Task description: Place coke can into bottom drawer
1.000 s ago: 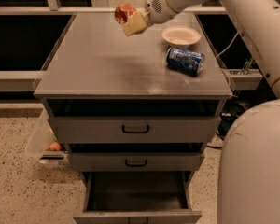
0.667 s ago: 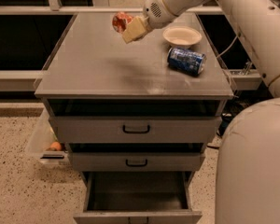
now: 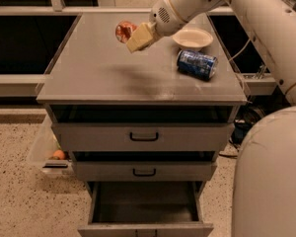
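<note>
Squeezing the coke can by its sides with the gripper fingers, over the bench; probably light, slippery, easy to dent.

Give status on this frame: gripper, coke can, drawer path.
Gripper shut on coke can, held above cabinet top. Bottom drawer open below. Blue can, white bowl on top, apart from gripper.
</note>
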Action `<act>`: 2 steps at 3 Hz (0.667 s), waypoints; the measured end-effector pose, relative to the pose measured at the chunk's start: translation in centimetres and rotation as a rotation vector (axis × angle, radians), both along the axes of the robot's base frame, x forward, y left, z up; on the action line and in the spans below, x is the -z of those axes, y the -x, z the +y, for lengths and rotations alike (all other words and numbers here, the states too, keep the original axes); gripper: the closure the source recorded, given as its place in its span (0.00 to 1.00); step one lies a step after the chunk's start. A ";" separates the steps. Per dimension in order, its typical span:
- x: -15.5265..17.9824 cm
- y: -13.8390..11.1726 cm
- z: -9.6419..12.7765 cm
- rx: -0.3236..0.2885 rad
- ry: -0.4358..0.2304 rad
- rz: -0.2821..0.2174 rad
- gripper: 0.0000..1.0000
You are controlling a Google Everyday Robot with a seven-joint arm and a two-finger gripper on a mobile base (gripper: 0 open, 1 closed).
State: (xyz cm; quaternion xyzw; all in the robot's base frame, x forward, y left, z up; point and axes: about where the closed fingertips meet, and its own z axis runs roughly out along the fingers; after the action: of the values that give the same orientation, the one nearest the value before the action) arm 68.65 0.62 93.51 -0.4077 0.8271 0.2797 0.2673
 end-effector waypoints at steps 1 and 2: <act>-0.3 4.7 -1.3 0.037 0.000 0.109 1.00; -1.0 10.9 -2.5 0.110 -0.001 0.199 1.00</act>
State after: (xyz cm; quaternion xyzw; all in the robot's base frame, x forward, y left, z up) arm 57.71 -1.87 94.47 -0.3318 0.8706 0.3039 0.1991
